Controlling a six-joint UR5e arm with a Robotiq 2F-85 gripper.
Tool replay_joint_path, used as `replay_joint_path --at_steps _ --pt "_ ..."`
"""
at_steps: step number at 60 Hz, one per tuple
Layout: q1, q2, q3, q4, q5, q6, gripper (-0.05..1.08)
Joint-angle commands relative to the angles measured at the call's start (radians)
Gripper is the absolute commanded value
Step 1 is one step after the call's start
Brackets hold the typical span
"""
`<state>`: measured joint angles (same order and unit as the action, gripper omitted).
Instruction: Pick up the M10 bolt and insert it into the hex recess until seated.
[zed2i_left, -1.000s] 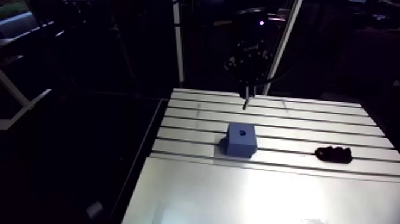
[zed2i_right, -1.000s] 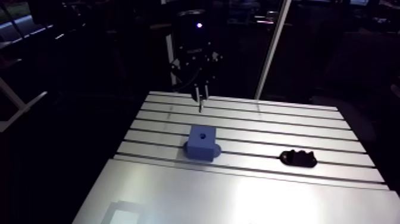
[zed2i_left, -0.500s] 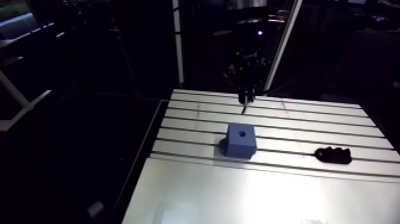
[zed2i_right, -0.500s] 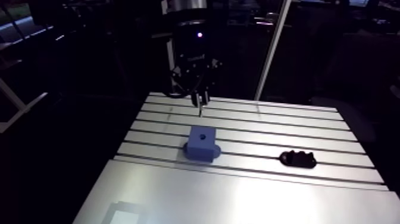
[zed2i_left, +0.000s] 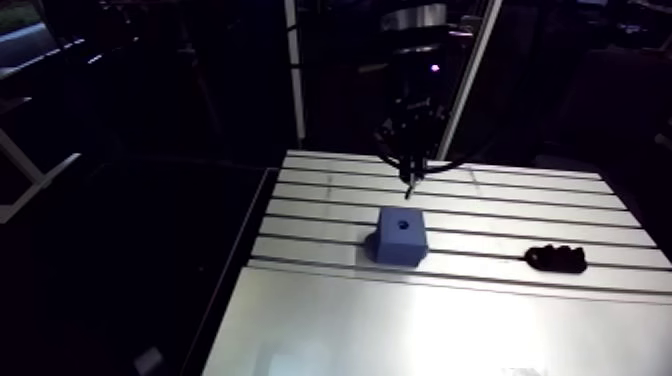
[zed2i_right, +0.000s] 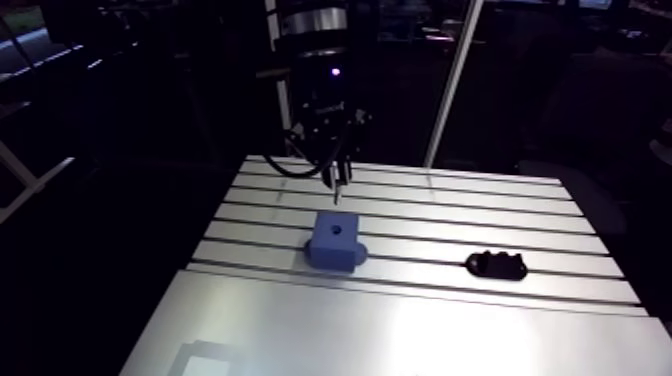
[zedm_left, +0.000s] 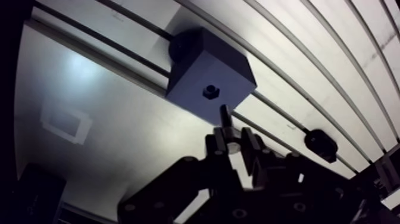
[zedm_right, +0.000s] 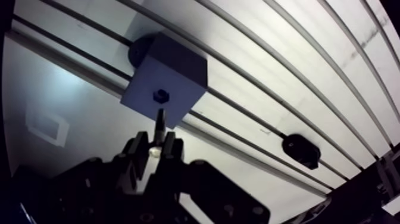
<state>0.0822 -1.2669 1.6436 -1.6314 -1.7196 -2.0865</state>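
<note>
A blue block (zed2i_left: 402, 235) sits on the slotted aluminium table (zed2i_left: 450, 320), with a small dark hex recess (zedm_left: 209, 91) in its top face. My gripper (zedm_left: 233, 140) hangs above and just behind the block, shut on a dark bolt (zedm_left: 226, 116) that points down from between its fingers. In the wrist view the bolt's tip sits just short of the recess, over the block's near edge and clear of its surface. In the arm view the gripper (zed2i_right: 338, 178) and the bolt's tip stand a short way above the block (zed2i_right: 334, 240).
A small black lumpy part (zed2i_left: 556, 259) lies on the table to the right of the block, across one slot; the wrist view shows it (zedm_left: 320, 145) beside the gripper. The table's left edge drops off into the dark.
The gripper with the bolt has come slightly lower and closer to the block's top. The arm view has shifted a little; block and black part lie where they were.
</note>
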Motion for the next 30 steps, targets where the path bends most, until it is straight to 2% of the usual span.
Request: replay_joint_path --at_steps 1,30 --pt "-0.001 -0.002 0.024 -0.015 0.001 -0.001 1.08" --pt "-0.001 -0.001 0.053 -0.038 0.001 -0.001 1.08"
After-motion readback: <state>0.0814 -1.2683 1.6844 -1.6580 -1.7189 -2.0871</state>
